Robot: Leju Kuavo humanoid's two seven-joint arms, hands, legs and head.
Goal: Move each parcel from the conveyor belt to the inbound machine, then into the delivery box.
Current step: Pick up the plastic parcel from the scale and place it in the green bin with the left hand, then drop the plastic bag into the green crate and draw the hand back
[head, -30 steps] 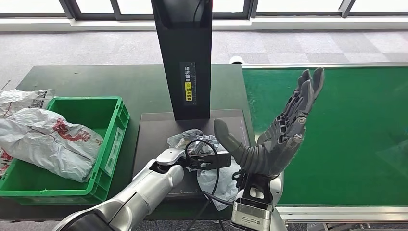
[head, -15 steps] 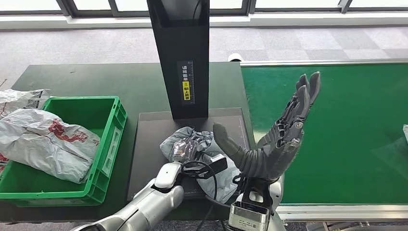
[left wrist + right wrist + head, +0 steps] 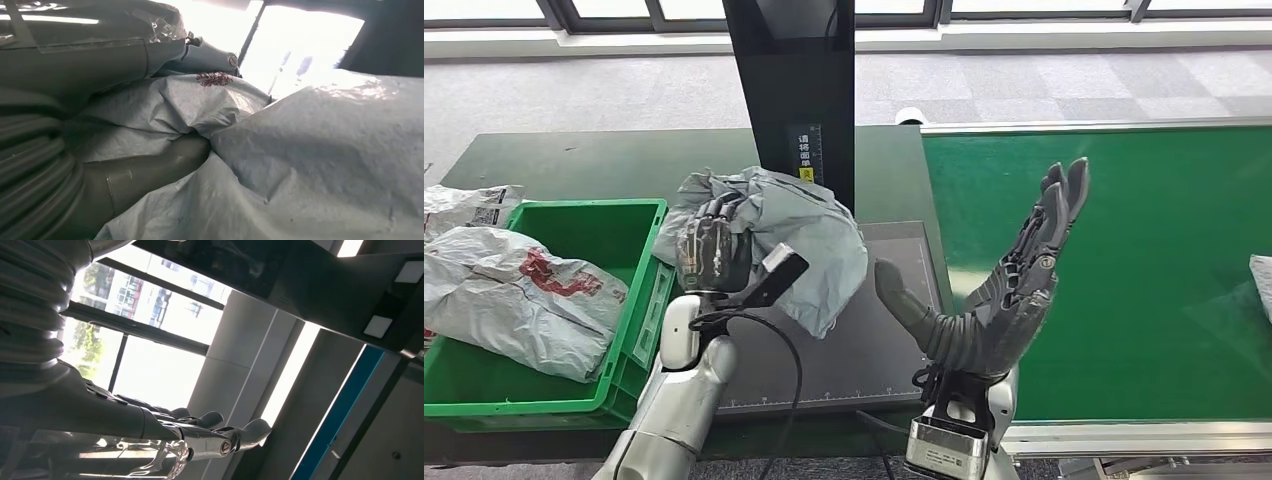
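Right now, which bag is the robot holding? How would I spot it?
Find the tall black inbound machine in the middle. Just in front of it, above its dark platform, the left hand grips a crumpled grey parcel. It is the one lifted in the air; the other parcels lie in or beside the green delivery box, or on the green belt at the right.

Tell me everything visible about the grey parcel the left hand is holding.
The grey parcel is a soft, crumpled plastic mailer bag, matte grey and heavily creased. The left hand grips its left side and holds it up, so it hangs above the dark scanner platform, in front of the black scanner column and beside the green crate. The left wrist view shows a small reddish mark on it.
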